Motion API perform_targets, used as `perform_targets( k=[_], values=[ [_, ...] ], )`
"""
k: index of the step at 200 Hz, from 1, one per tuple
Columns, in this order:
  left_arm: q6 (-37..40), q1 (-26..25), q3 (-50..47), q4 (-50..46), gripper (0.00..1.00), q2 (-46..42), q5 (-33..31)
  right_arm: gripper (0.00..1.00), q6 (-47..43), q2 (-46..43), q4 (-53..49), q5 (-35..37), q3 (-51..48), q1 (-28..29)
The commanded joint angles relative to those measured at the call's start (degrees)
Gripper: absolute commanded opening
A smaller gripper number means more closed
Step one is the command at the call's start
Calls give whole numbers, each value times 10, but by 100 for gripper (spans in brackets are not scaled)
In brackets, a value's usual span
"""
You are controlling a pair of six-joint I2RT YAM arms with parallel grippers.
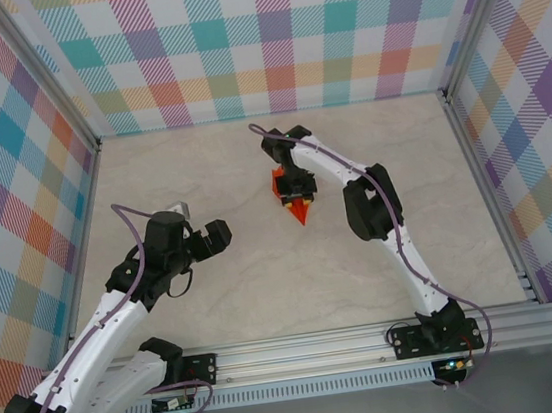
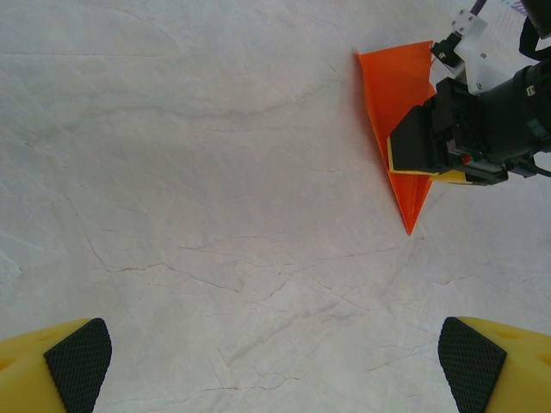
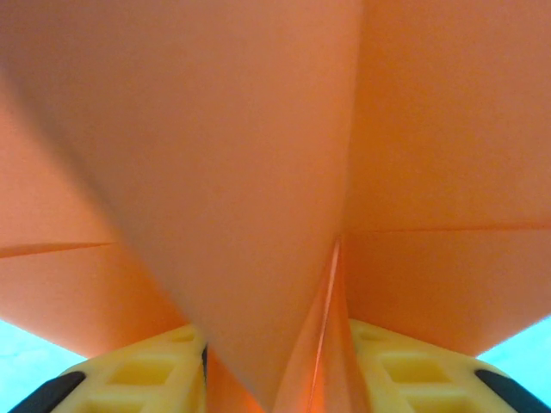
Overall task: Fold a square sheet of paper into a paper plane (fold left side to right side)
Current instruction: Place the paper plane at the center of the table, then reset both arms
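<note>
The table [image 1: 181,168] lies bare on every side, its walls [image 1: 265,36] well off, so there is free room to move. At mid-table lies the plane [image 2: 396,95], already a narrow dart with a centre crease. Folding looks all but done, with perhaps a last press and a release left. The right gripper [image 1: 295,194] sits over its middle, paper standing between the jaws; whether they pinch it I cannot tell. The left gripper [image 1: 218,239] hangs wide open and empty, well apart to the left.
</note>
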Motion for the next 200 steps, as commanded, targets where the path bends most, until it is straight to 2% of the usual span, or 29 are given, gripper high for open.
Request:
perform_targets(
  k=[1, 38, 68, 92, 119, 140, 154, 169, 184, 200],
  values=[
    [4, 7, 6, -12, 100, 0, 6, 42, -13, -77, -32, 19, 15, 13],
    [1, 7, 5, -10, 100, 7, -11, 48, -27, -177, -56, 60, -19, 20],
    [-5, 8, 12, -12, 100, 24, -61, 56, -50, -317, 15, 89, -160, 19],
    [3, 10, 13, 1, 100, 35, -121, 75, -82, -470, 133, 143, -338, 16],
    [26, 18, 2, 43, 100, 48, -241, 100, -117, -630, 290, 184, -570, -30],
    [76, 31, -25, 125, 100, 67, -320, 100, -111, -719, 406, 176, -733, -124],
    [122, 36, -53, 218, 100, 84, -377, 100, -100, -756, 472, 176, -817, -190],
    [165, 48, -76, 283, 100, 112, -420, 100, -143, -778, 594, 163, -909, -234],
    [190, 67, -88, 319, 100, 145, -424, 100, -184, -774, 718, 182, -985, -250],
    [219, 88, -113, 385, 100, 179, -369, 100, -205, -747, 796, 179, -1018, -261]
  ],
)
